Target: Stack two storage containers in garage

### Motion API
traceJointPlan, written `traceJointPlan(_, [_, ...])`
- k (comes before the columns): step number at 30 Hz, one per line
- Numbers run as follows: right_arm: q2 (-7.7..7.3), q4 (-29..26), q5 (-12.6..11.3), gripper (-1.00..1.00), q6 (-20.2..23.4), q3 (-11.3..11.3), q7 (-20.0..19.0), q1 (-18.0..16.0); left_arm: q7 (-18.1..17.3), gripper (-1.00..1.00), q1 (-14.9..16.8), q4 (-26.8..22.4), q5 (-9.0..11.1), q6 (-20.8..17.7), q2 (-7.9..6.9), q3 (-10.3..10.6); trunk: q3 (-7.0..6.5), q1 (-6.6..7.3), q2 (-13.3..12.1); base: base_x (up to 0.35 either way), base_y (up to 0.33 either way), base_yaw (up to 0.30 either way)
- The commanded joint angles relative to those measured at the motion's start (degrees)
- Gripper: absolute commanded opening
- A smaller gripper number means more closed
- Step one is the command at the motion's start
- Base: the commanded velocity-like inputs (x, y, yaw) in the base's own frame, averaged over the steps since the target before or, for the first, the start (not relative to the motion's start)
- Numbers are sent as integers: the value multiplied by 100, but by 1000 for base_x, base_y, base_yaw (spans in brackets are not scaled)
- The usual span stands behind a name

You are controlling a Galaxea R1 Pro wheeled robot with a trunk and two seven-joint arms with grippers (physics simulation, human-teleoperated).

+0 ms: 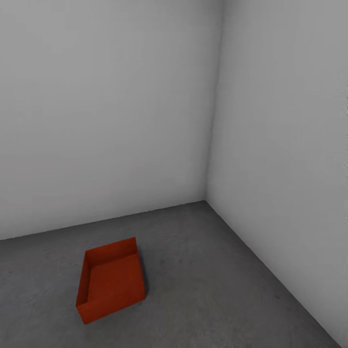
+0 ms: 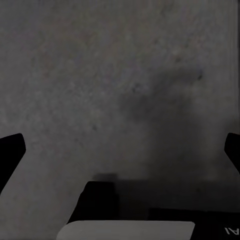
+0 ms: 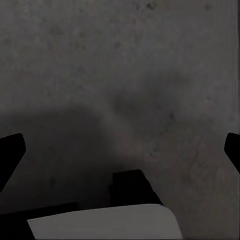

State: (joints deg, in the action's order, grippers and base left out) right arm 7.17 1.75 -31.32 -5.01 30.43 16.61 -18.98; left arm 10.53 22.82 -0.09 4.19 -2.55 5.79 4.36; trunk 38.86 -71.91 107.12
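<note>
One orange-red storage container [image 1: 112, 281] sits upright on the grey concrete floor [image 1: 208, 285] of the garage, in the lower left of the head view, its open top facing up and nothing inside. In the left wrist view my left gripper [image 2: 120, 150] is open, its dark fingertips [image 2: 11, 152] wide apart over bare concrete with nothing between them. In the right wrist view my right gripper [image 3: 120, 150] is open as well, fingertips [image 3: 10, 152] spread over bare floor.
Two plain white walls meet in a corner [image 1: 212, 145] behind and to the right of the container. The right wall [image 1: 290, 169] runs close along the right side. Parts of the robot's pale base [image 2: 125, 230] show below each wrist.
</note>
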Motion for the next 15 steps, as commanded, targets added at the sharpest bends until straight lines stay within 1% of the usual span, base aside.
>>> traceJointPlan(1, [5, 18, -59, 100, -35, 47, 0, -4, 19, 100, 1, -1, 44, -19, -1, 47, 5, 1, 3, 0, 0, -148])
traceJointPlan(15, [-5, 18, -59, 100, -27, 49, 6, 8, 24, 100, 1, -3, 39, -18, -53, 51, 5, 1, 3, 0, 0, -132])
